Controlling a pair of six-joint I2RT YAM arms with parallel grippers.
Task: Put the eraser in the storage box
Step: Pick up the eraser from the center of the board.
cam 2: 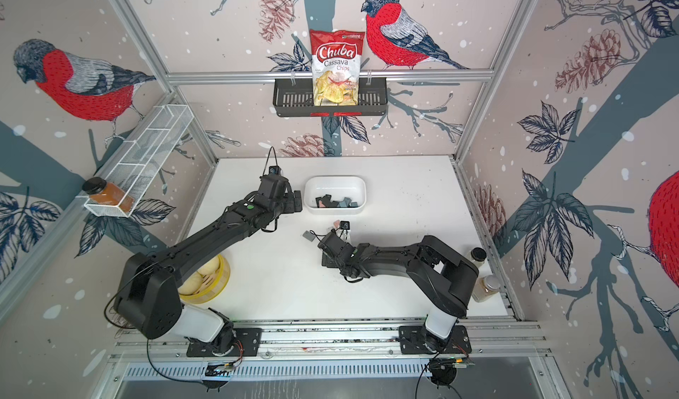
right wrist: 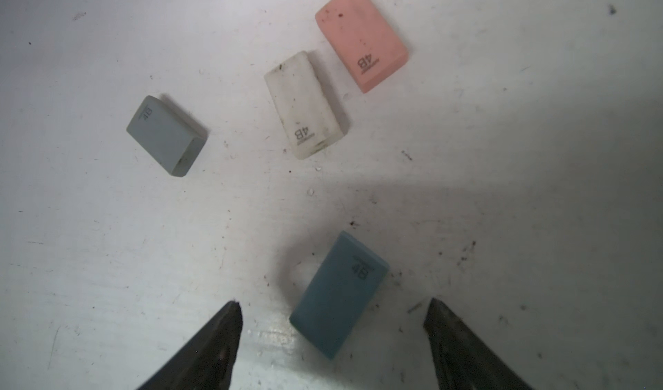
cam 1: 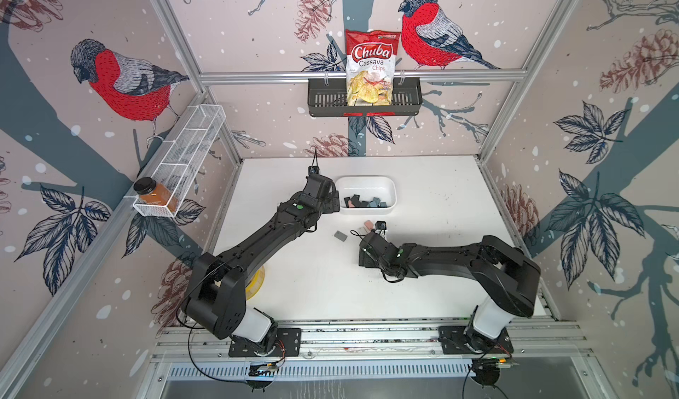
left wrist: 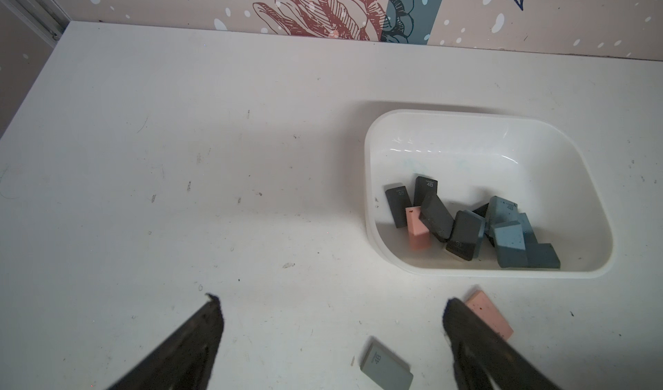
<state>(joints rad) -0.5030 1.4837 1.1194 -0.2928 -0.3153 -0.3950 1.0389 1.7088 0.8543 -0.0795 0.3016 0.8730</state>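
Note:
The storage box, a white tub, stands at the table's middle back with several dark, blue and pink erasers inside. My left gripper is open and empty beside the tub's left end. A blue eraser lies flat on the table between the fingers of my right gripper, which is open and touches nothing. Beyond it lie a white eraser, a pink eraser and a grey eraser. In both top views the right wrist hides the blue one.
A black slotted basket holding a chips bag hangs on the back wall. A white wire rack with a bottle is on the left wall. A yellow container sits under the left arm, and two bottles at the right edge.

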